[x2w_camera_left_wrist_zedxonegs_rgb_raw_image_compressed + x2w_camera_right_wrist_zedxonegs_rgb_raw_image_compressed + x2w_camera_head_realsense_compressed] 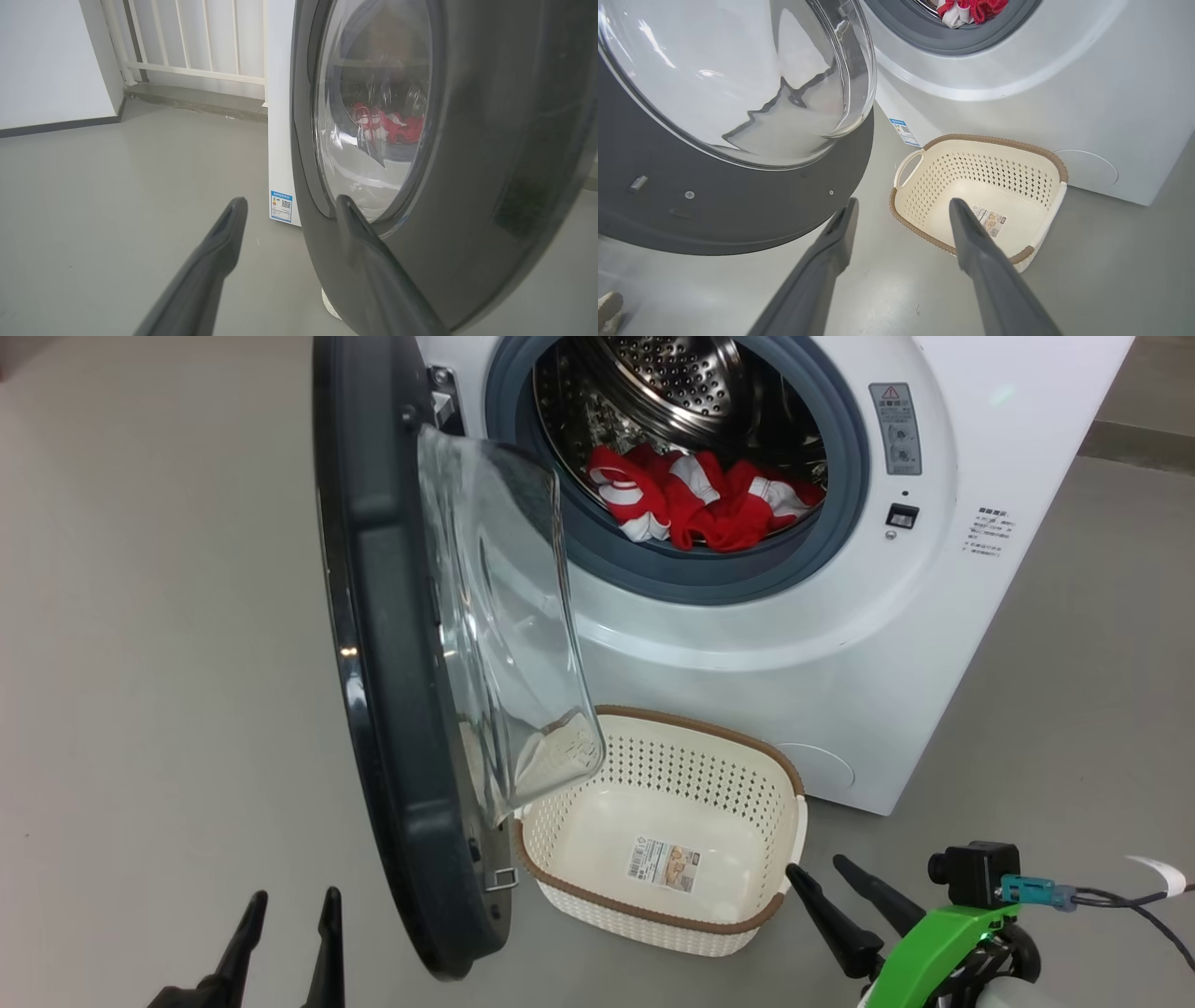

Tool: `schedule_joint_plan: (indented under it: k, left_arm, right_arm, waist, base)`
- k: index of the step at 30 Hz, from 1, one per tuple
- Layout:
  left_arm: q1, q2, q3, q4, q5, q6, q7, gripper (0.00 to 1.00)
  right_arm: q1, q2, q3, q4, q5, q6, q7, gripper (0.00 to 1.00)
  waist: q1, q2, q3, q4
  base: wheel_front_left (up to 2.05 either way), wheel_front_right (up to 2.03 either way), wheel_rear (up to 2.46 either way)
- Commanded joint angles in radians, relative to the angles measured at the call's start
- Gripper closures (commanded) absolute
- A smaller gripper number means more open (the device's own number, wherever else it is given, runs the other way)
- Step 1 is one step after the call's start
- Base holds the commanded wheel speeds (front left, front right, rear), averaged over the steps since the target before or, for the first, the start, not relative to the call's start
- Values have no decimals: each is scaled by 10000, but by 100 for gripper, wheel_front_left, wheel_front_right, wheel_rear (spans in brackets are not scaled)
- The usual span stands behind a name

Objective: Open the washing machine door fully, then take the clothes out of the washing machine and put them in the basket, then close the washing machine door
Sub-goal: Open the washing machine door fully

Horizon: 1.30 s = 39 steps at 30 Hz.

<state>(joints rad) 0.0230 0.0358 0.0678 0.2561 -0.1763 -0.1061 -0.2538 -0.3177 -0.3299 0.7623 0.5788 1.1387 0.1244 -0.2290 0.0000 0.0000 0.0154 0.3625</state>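
The white washing machine stands ahead with its round black-ringed door swung wide, glass bowl facing the drum. Red and white clothes lie in the steel drum, also seen through the door glass as clothes and at the opening as clothes. The cream basket sits on the floor below the opening, nothing in it but a sticker. My left gripper is open, low beside the door's outer face. Right of the basket, my right gripper stands open and holds nothing.
Grey floor lies all around. A white railing and wall stand behind the machine's left side. The open door juts out between my two arms. A pale object shows at the right wrist view's lower left corner.
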Motion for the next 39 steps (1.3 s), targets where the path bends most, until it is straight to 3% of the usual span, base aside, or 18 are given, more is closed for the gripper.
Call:
schedule_joint_plan:
  k: [1,4,21,28,39]
  left_arm:
    - [-117,145,364,-187,40,-47,-80,0]
    - [-105,145,373,-174,54,-53,-80,0]
    - [-135,145,350,-186,34,-22,-80,0]
    - [-107,144,332,-219,41,17,-80,0]
    - [-165,144,299,-148,-27,38,-80,0]
  right_arm:
    - [-239,-190,135,-89,-352,63,-220,0]
    - [-318,-189,-115,3,-1068,63,-314,0]
    - [1447,1100,-4761,-2274,-6861,63,-326,0]
    - [2144,1698,-6091,-2773,-7927,63,-326,0]
    - [2522,1981,-6535,-2508,-8527,63,-327,0]
  waist:
    - [0,0,-6,-4]
    - [0,0,-12,-24]
    - [0,0,42,-31]
    - [0,0,50,-41]
    - [0,0,99,-83]
  base:
    - [0,0,0]
    - [0,0,0]
    - [0,0,0]
    - [0,0,0]
    - [0,0,0]
